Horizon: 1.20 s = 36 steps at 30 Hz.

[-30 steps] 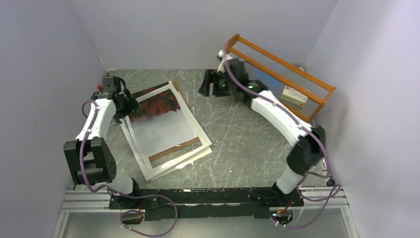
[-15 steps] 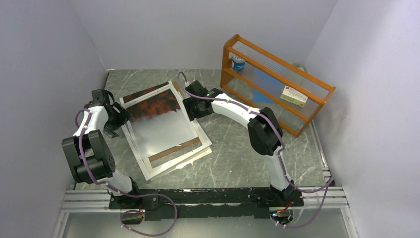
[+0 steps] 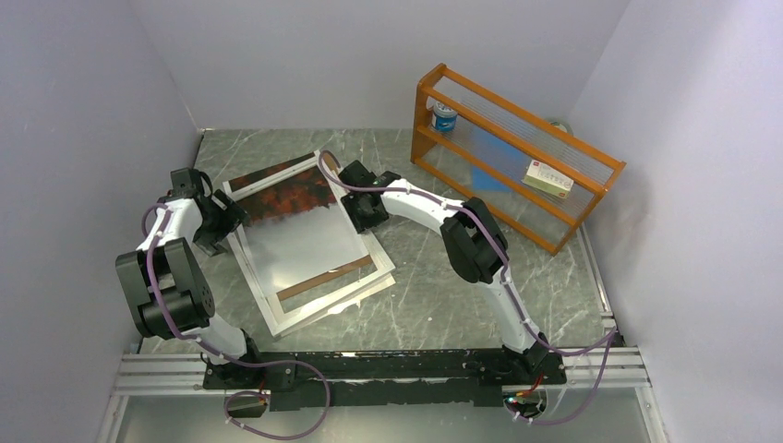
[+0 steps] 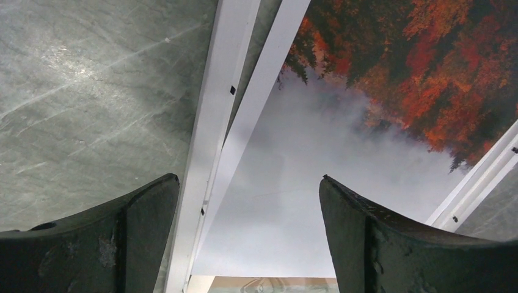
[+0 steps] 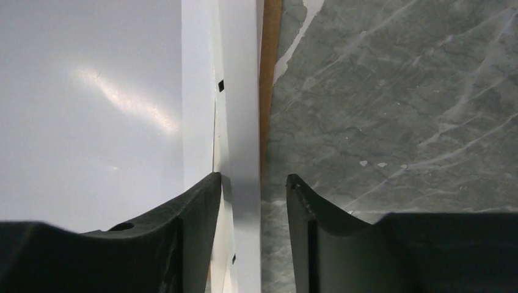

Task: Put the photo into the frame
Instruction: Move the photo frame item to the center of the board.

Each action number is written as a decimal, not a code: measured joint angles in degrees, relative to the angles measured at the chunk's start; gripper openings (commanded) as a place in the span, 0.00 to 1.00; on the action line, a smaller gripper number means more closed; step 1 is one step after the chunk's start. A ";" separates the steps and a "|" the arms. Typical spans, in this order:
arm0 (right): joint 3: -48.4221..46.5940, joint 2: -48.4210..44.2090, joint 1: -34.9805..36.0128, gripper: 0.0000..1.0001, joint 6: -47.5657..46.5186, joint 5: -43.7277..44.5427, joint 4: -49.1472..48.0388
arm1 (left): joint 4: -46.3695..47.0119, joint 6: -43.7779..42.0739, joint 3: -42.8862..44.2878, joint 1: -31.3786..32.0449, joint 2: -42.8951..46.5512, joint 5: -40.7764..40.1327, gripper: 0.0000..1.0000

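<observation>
- Left pincer point(image 4: 247, 235): jaws spread wide, nothing between the pads. Both fingers point(image 4: 91, 244) hang low over the left side of the frame.
- Frame point(image 4: 215, 116): white, flat on the table point(image 4: 91, 91). Its left rail runs away from the pincer through the gap, close to the left finger. A second white strip lies just inside that rail, at a slight angle to it.
- Photo point(image 4: 342, 140): flat, under and ahead of the left pincer. The pale misty half sits below the gap and the right finger. The red-orange foliage half lies farther ahead.
- Right pincer point(image 5: 253, 204): jaws narrow, straddling the frame's right rail, which passes through the gap. Cannot tell whether the pads press on it.
- Left of the right pincer: pale glossy sheet with a glare streak. Right of it: a thin brown edge of board point(image 5: 269, 61), then bare table.
- Top view: the pincers stand at opposite long sides of the frame, with the photo between them. A strip of brown board shows inside the frame's near end, on the base side of both pincers.
- Rack point(image 3: 517, 157): orange, well to the right of the right pincer. It holds a blue can point(image 3: 444, 116) and a small box point(image 3: 551, 177).
</observation>
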<state>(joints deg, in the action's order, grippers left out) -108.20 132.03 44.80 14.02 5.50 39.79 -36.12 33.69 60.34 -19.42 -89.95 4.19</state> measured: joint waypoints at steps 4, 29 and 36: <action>-0.09 0.15 0.00 0.25 -1.29 -0.72 -0.44 | 0.70 0.00 0.00 -0.02 0.00 1.51 0.90; 30.23 -23.63 -8.02 0.18 -4.07 0.15 -9.64 | 4.04 -1.53 0.00 -0.26 0.87 13.05 0.94; 41.31 -28.79 -14.64 0.24 -5.53 -0.13 -12.22 | 4.24 -1.42 0.02 -0.26 -0.61 14.99 0.94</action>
<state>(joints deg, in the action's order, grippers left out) -66.89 103.24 30.15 8.49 5.37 27.57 -31.88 32.27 60.36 -19.68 -90.56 19.18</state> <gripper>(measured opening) 0.269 0.939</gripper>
